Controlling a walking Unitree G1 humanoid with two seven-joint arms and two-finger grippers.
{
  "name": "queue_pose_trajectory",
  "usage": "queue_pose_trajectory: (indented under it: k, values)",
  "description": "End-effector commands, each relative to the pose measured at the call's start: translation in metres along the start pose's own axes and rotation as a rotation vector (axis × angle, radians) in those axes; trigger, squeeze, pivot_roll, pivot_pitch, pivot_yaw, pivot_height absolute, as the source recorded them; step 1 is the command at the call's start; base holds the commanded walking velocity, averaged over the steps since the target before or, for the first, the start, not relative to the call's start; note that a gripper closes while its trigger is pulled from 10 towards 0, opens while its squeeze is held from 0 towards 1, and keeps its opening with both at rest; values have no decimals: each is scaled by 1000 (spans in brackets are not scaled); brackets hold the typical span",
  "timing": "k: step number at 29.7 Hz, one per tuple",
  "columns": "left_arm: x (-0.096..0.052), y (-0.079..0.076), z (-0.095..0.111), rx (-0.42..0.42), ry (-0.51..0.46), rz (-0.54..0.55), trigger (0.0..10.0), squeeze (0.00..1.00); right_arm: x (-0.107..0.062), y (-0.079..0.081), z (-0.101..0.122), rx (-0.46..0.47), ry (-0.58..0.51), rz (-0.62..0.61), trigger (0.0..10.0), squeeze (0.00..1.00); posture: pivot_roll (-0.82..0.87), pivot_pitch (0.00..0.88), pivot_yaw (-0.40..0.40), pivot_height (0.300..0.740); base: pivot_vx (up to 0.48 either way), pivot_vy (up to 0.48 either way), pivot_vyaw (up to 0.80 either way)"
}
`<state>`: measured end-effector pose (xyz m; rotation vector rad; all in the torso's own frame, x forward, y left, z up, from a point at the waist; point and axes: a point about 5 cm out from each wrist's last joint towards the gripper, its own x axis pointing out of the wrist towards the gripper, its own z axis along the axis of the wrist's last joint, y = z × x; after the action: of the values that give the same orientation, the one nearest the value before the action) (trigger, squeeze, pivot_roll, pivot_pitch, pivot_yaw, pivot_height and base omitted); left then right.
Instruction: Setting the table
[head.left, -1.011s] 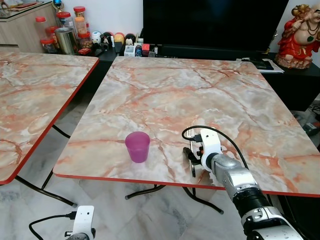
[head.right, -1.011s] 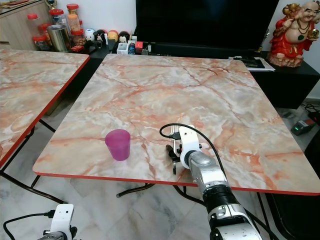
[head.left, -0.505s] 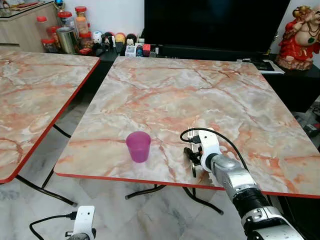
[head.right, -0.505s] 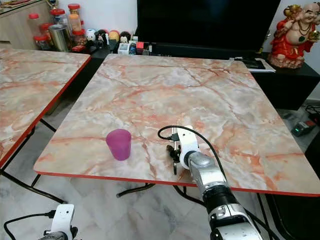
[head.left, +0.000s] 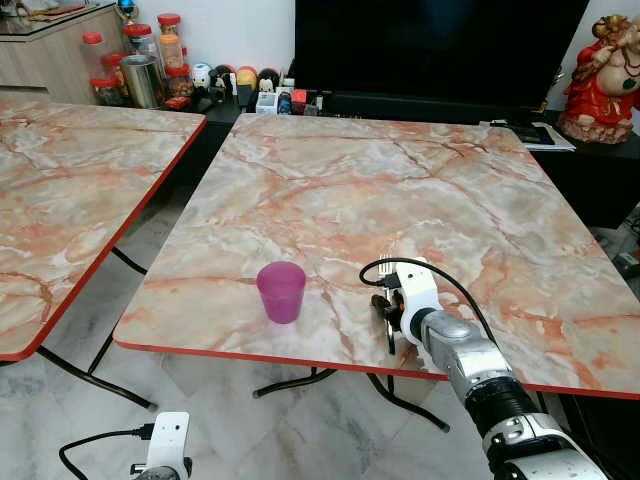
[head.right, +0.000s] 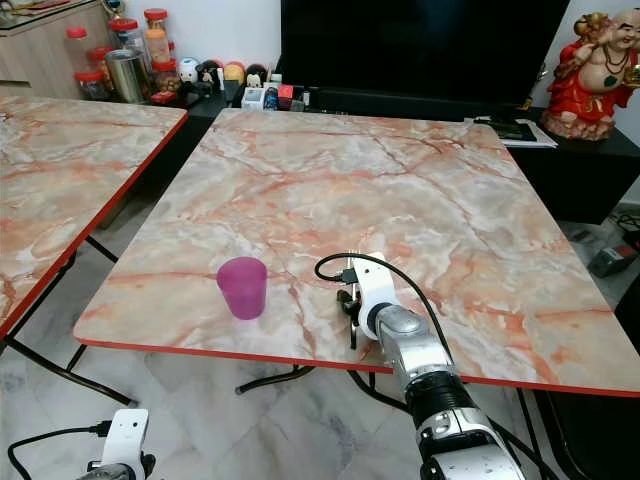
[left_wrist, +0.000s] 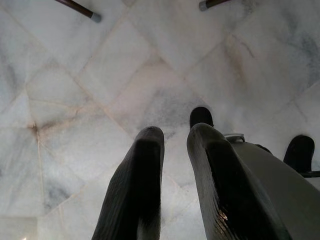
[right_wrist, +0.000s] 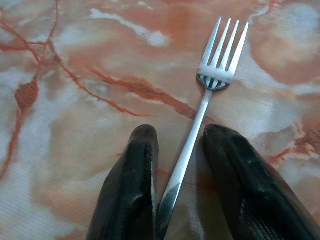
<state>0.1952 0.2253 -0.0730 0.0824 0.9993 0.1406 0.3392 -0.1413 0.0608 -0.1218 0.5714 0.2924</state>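
**Fork on table between R fingers, cup just to the left**

Nearest: left gripper (left_wrist: 175, 165) hangs low by the robot's side, pointed at the white marble-tile floor (left_wrist: 100, 90); its two black fingers (left_wrist: 137, 190) sit close together w/ a narrow gap, nothing between them. A white wrist block w/ black cable shows at the bottom of the head views, below the table edge.

Right gripper (right_wrist: 177, 170) is over the near edge of the marble-pattern table (head.left: 400, 190), red-trimmed. Wrist view: a steel fork (right_wrist: 210, 95) lies flat on the tabletop, tines pointing away from the gripper, handle running back between the two black fingertips (right_wrist: 137, 160). Fingers are spread apart, one on each side of the handle; left-hand one looks right up against the handle end, other has a gap. Can't tell for sure if either actually touches.

Purple plastic cup (head.left: 281, 291) stands upright on the same table, near the front edge, to the left of the R gripper, apart from it.

To the left, a second table (head.left: 70, 190) of the same pattern, separated by a floor gap.

Far: big black TV screen (head.left: 440, 45) behind the table, small figurines and bottles (head.left: 262, 90) on the low shelf, jars w/ red lids (head.left: 150, 55) far left, a red-and-gold laughing Buddha statue (head.right: 595, 65) far right.
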Motion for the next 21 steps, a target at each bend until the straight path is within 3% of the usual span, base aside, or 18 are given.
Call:
queue_pose_trajectory:
  k: [1, 21]
  values:
    - [0, 0, 2, -2, 0, -4, 10000, 0, -2, -10, -13, -1, 63, -44, 0, 0, -27, 0, -50, 740, 0, 0, 0]
    - [0, 1, 2, 3, 2, -7, 10000, 0, -1, -11, -15, -14, 69, -56, 0, 0, -25, 0, -47, 740, 0, 0, 0]
